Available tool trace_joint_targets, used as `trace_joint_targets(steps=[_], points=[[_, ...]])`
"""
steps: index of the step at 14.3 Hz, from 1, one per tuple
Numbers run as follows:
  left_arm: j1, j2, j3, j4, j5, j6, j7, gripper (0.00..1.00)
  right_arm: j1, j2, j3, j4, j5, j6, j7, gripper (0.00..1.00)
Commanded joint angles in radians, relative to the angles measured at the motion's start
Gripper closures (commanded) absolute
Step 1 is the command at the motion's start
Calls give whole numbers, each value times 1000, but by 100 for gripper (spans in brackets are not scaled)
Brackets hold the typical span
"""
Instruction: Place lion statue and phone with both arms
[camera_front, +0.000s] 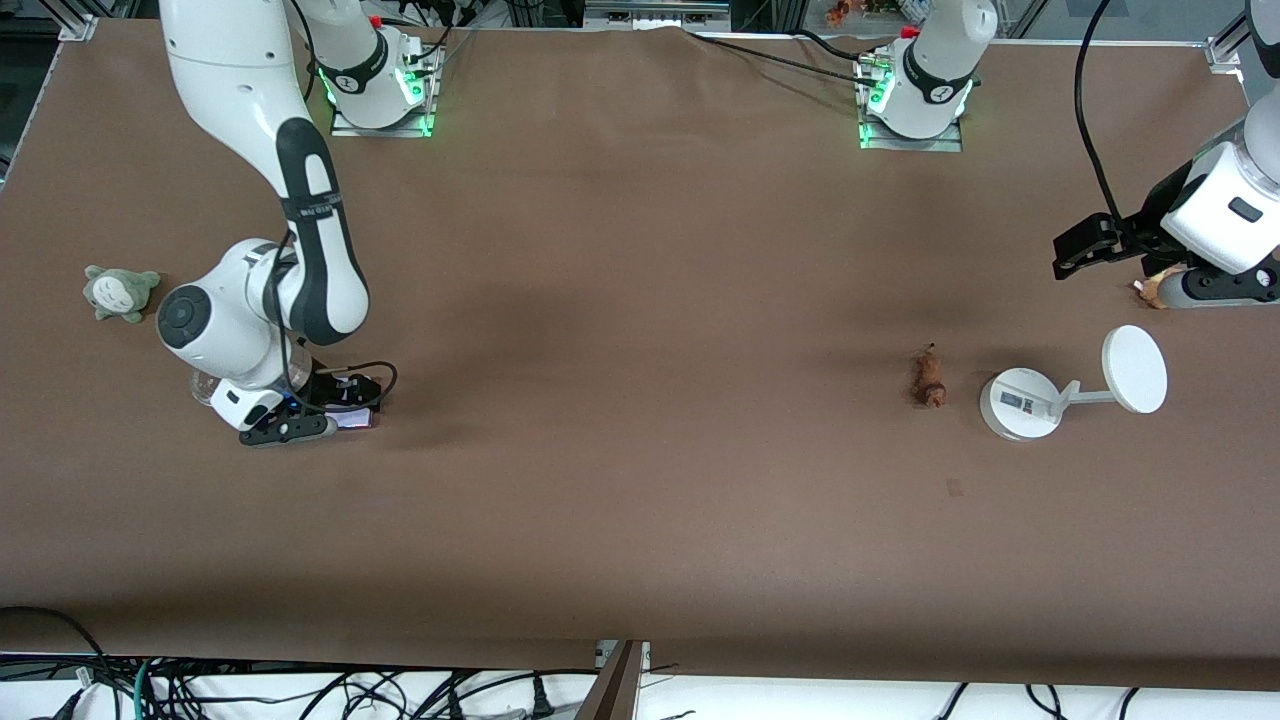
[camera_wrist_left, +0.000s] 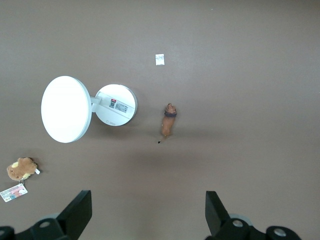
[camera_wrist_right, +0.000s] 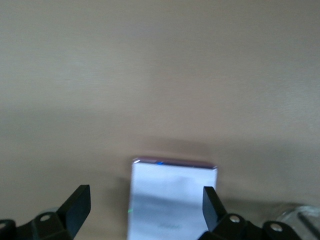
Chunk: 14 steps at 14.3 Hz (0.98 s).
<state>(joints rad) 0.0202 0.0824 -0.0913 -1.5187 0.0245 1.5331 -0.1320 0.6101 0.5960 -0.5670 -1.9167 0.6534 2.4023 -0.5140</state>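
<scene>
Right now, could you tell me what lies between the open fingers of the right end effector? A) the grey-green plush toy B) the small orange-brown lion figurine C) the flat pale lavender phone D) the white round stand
C: the right wrist view shows the flat pale lavender phone lying on the brown table between the spread fingers of the right end effector.

the right gripper is sitting low over the table toward the right arm's end, just above the phone, whose pale edge is peeking out beside its dark fingers, while a grey-green plush is lying near that end's edge, farther from the front camera. toward the left arm's end, the lion statue is lying on the brown surface just beside the base of a white round stand whose disc is tilting away from it. the left gripper is hanging in the air above the table near that end's edge, with a small brown plush toy showing partly under the arm.
</scene>
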Motion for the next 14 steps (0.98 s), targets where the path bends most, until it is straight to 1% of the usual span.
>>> trace_joint_targets(steps=[1,3,4,7,8,11,14], points=[[-3,-16,4,-3,-23,-11,-6,0,13,-88,-62,-1,5,-156,-3,1],[-3,-16,5,-3,-21,-14,-6,0,28,-116,-125,50,-53,-288,5,1],[-3,-16,4,-3,-21,-14,-6,0,33,-128,-155,92,-90,-373,31,1],[-3,-16,4,-3,-23,-14,-6,0,33,-150,-206,243,-185,-630,107,1],[-3,-16,4,-3,-23,-16,-6,0,33,-150,-220,310,-217,-722,138,1],[-2,-16,5,-3,-23,-16,-6,0,31,-150,-229,496,-290,-932,219,1],[-3,-16,4,-3,-23,-16,-6,0,31,-150,-232,612,-308,-1072,276,1]])
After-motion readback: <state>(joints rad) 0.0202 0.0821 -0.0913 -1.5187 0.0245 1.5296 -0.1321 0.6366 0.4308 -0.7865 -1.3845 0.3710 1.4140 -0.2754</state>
